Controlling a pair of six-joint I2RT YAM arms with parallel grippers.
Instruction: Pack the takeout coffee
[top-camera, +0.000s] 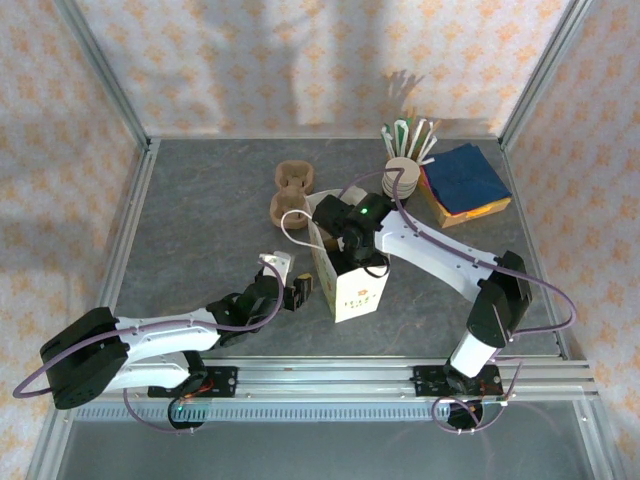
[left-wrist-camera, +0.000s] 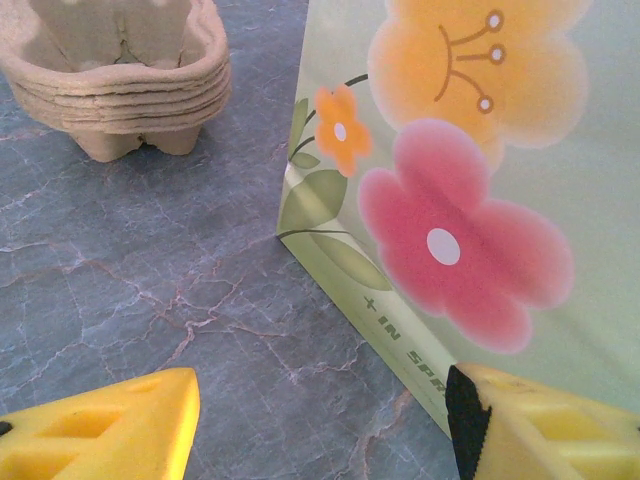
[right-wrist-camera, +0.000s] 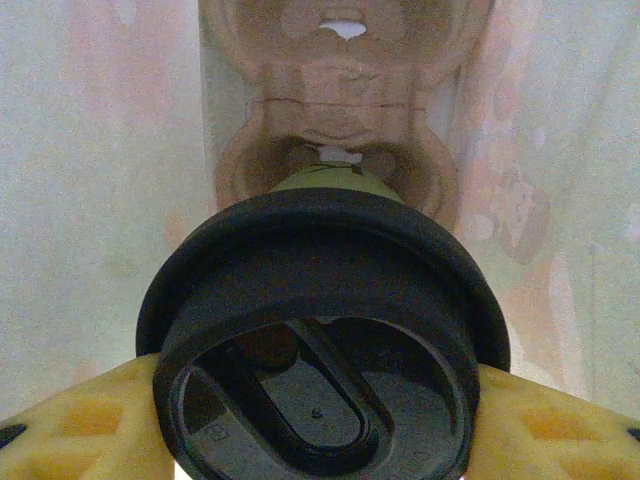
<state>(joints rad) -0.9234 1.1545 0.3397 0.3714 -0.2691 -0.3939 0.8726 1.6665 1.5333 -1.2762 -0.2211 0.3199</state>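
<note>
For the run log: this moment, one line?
right hand: gripping black-lidded paper cup inside flowered paper bag | left hand: open beside bag

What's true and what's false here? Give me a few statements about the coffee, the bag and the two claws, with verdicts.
1. The right claw grips the lidded takeout coffee. True.
2. The left claw holds a cup carrier. False: its jaws stand open and empty beside the floral paper bag, and the stack of pulp carriers sits apart from it.
3. A pulp cup carrier lies inside the bag under the coffee. True.
4. The blue napkins lie left of the bag. False: they lie to its right, farther back.
5. The bag lies flat. False: it stands upright.
</note>
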